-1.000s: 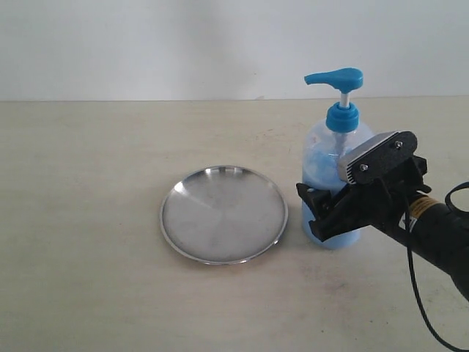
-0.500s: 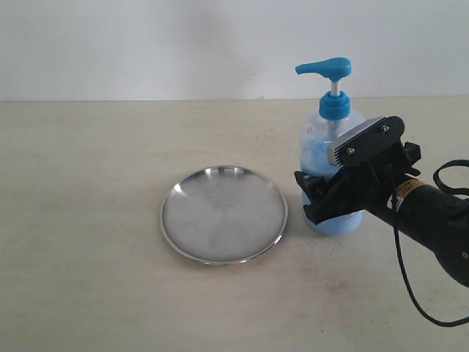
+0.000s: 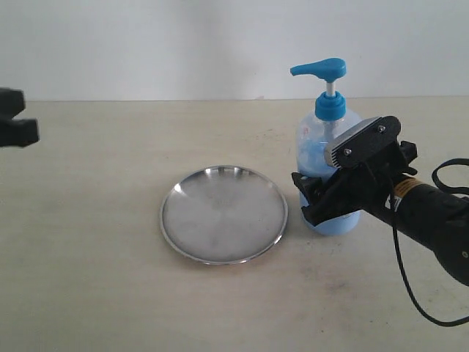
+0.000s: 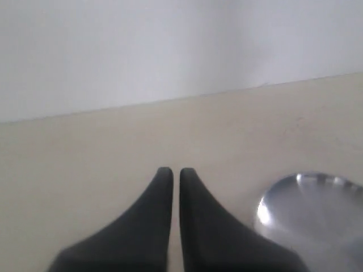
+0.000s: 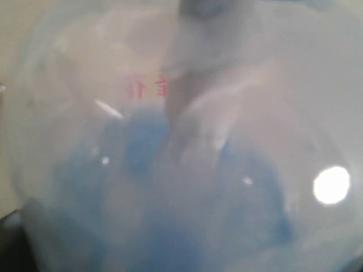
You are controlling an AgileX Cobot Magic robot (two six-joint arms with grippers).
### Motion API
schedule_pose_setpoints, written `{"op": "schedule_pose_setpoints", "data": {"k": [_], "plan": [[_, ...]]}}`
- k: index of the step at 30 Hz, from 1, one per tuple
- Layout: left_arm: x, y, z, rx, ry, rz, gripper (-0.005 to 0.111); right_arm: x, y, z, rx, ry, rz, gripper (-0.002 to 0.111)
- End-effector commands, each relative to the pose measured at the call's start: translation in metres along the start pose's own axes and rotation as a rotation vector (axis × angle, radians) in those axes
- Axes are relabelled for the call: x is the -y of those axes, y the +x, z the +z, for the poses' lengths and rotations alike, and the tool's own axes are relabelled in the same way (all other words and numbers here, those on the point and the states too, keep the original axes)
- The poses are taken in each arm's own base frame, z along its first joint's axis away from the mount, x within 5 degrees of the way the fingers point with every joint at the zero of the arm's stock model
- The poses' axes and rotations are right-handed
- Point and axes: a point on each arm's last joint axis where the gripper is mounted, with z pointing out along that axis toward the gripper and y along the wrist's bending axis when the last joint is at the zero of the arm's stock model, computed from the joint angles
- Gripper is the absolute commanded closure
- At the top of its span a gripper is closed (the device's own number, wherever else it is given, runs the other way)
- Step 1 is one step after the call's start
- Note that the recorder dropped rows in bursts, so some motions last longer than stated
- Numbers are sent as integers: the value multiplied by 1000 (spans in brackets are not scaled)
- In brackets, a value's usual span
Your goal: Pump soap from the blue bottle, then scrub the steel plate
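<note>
The blue bottle [image 3: 327,139] stands upright just right of the steel plate [image 3: 223,214], its blue pump head [image 3: 319,70] pointing left. Light blue soap [image 3: 342,221] shows low inside it. My right gripper [image 3: 311,199] is shut on the bottle's lower body, one finger on each side. In the right wrist view the bottle [image 5: 187,113] fills the frame, soap [image 5: 170,226] blurred behind its wall, and the fingertips just show at the bottom corners. My left gripper [image 3: 18,126] hangs at the far left edge, well away from the plate. In the left wrist view it [image 4: 172,173] is shut on nothing, the plate [image 4: 309,209] off to one side.
The things rest on a beige tabletop [image 3: 95,279] that meets a white wall [image 3: 146,44] at the back. The right arm's black cable [image 3: 410,293] loops over the table at the right.
The right gripper and the bottle have shifted a little left, toward the plate. The left gripper has come into the exterior view at the left edge.
</note>
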Motion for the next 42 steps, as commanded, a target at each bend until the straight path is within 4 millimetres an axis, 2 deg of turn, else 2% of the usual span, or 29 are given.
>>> {"op": "schedule_pose_setpoints", "data": {"k": [1, 7, 11, 14, 16, 20, 28, 31, 38, 42], "plan": [[19, -39, 36, 131, 71, 71, 103, 0, -8, 0, 50, -2, -24, 108], [58, -84, 69, 253, 269, 102, 103, 0, -8, 0, 48, -2, -24, 108], [85, -112, 77, 365, 525, 40, 103, 0, -8, 0, 48, -2, -24, 108], [103, -123, 87, 385, 739, -25, 103, 0, -8, 0, 48, -2, -24, 108], [114, -121, 100, 359, 822, -43, 103, 0, -7, 0, 46, -3, -24, 108], [134, -117, 125, 326, 875, -50, 103, 0, -5, 0, 18, -8, -24, 108], [186, -101, 143, 276, 998, 74, 103, -1, -3, 0, -2, -13, -24, 108], [196, -97, 151, 265, 1012, 87, 103, -1, -3, 0, -2, -13, -24, 108], [202, -78, 173, 171, 971, 130, 103, -1, -3, 0, -2, -13, -24, 108], [204, -73, 175, 136, 985, 158, 103, -1, -3, 0, -2, -13, -24, 108]]}}
